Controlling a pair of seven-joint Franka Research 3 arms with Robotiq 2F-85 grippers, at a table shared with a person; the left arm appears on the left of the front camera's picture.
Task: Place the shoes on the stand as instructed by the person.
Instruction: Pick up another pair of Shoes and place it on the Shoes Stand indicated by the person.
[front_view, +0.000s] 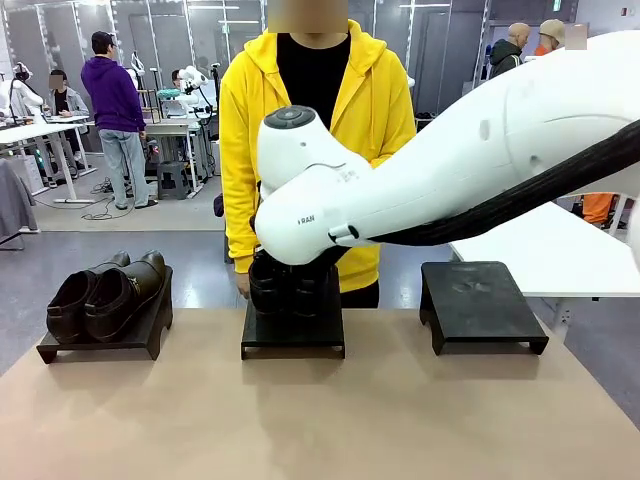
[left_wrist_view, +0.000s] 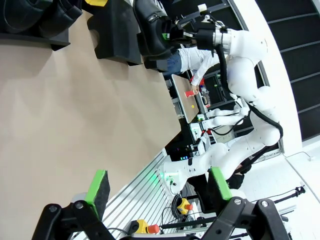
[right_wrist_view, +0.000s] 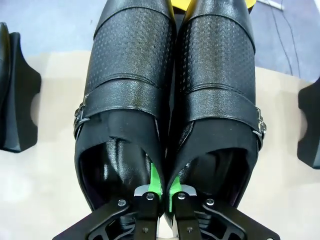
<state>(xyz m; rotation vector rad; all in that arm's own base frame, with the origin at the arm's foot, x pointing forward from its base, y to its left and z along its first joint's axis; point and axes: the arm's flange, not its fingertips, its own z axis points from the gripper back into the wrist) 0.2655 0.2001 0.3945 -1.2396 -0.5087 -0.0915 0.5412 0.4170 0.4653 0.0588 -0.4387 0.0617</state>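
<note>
Placement needs the right fingers (right_wrist_view: 156, 182), shut on the inner walls of the black strapped leather shoes (right_wrist_view: 170, 100), to settle soles flat on the centre-frame black stand (front_view: 295, 338); left fingers (left_wrist_view: 98, 189) gape empty.

Front view: we note bright, even light from overhead. The stands (front_view: 100, 348) cast short, soft shadows on the worktop (front_view: 320, 420). Right wrist view: sharp, with a dull sheen on the strap shoes (right_wrist_view: 130, 75). Left wrist view: straight lines bow towards its edges.

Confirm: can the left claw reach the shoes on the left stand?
Likely yes: left claw is open, bare table lies before those shoes, and the right arm works at the middle stand.
</note>
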